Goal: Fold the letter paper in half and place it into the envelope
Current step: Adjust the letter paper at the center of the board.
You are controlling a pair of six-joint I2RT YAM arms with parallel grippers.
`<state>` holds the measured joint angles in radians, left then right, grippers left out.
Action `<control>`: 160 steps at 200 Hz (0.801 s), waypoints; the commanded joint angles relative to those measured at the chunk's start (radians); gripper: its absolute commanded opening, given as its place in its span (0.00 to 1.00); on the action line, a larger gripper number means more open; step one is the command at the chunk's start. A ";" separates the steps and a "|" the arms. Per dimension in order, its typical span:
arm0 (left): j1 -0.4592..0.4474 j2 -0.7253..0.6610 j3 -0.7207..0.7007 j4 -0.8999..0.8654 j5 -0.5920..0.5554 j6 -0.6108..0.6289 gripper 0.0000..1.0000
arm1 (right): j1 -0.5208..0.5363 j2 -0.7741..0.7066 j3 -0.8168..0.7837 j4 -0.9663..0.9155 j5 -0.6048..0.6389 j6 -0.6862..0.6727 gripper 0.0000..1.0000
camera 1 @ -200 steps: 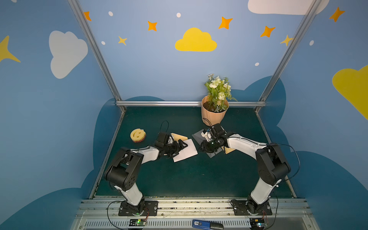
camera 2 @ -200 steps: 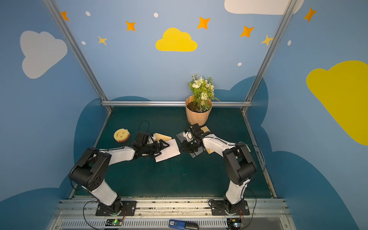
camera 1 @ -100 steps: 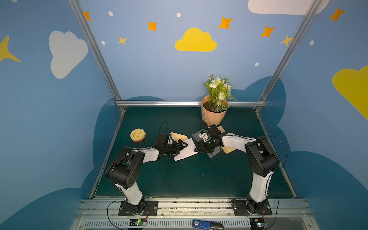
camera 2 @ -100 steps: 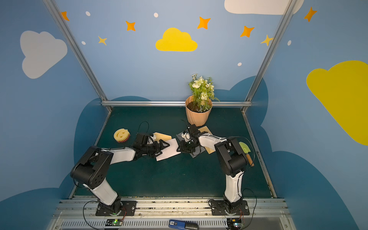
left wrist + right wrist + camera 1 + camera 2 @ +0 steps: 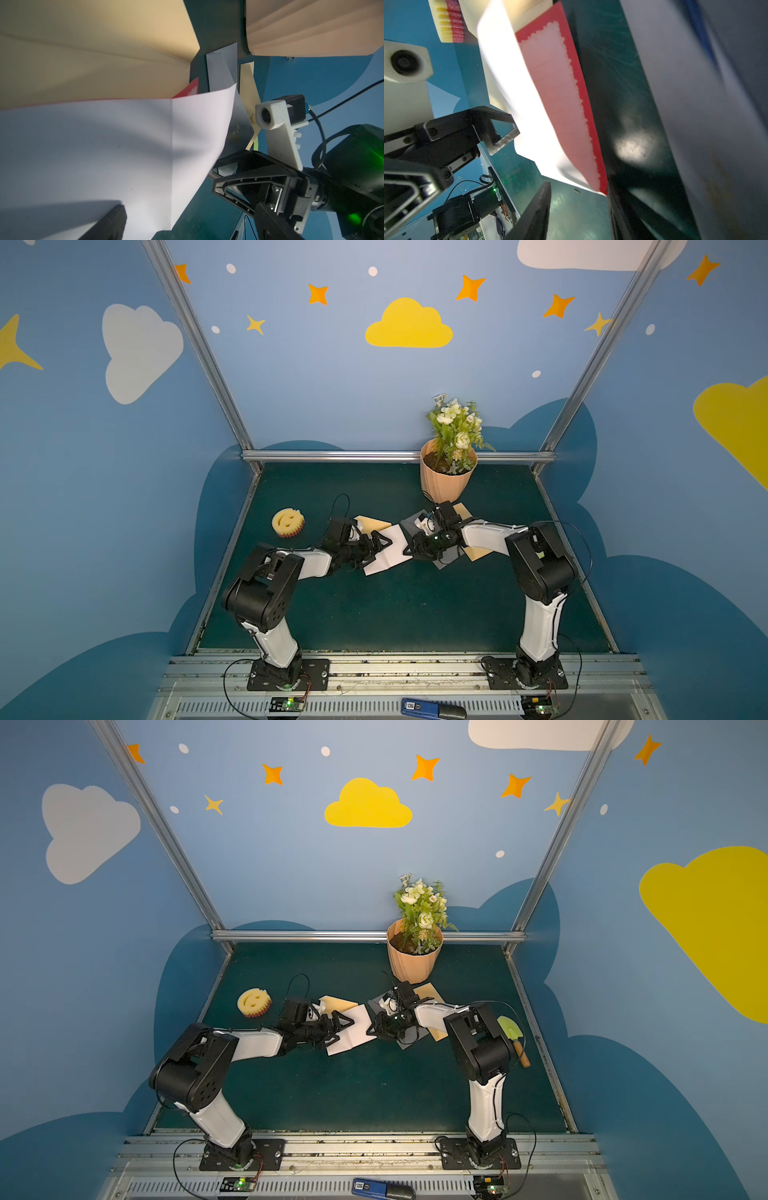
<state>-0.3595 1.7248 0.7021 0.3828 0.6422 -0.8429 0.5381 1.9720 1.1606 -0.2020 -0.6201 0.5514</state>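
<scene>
On the mat (image 5: 374, 614) we find the letter paper (image 5: 390, 553) creased but bowed, not folded flat, the left gripper (image 5: 376, 549) spread wide at one edge, the right gripper (image 5: 411, 548) at the other with jaws part open, and the tan envelope (image 5: 374, 524) just behind it seemingly unfilled.

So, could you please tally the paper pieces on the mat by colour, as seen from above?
white letter paper: 1
tan envelopes: 2
grey sheet: 1
Total: 4
</scene>
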 commanded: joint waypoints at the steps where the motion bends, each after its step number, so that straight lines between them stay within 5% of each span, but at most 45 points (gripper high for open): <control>1: 0.000 0.047 -0.032 -0.064 -0.023 0.002 0.98 | 0.000 0.018 -0.020 -0.004 0.010 0.015 0.47; 65: -0.001 0.051 -0.038 -0.040 -0.015 -0.004 0.97 | 0.030 -0.150 -0.157 -0.046 0.196 0.025 0.58; 160: 0.002 0.100 -0.040 0.063 0.038 -0.030 0.97 | 0.048 -0.086 -0.233 0.200 0.162 0.263 0.60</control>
<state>-0.3580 1.7748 0.6952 0.4999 0.6922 -0.8688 0.5735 1.8290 0.9691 -0.0593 -0.4797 0.7265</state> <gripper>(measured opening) 0.970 0.600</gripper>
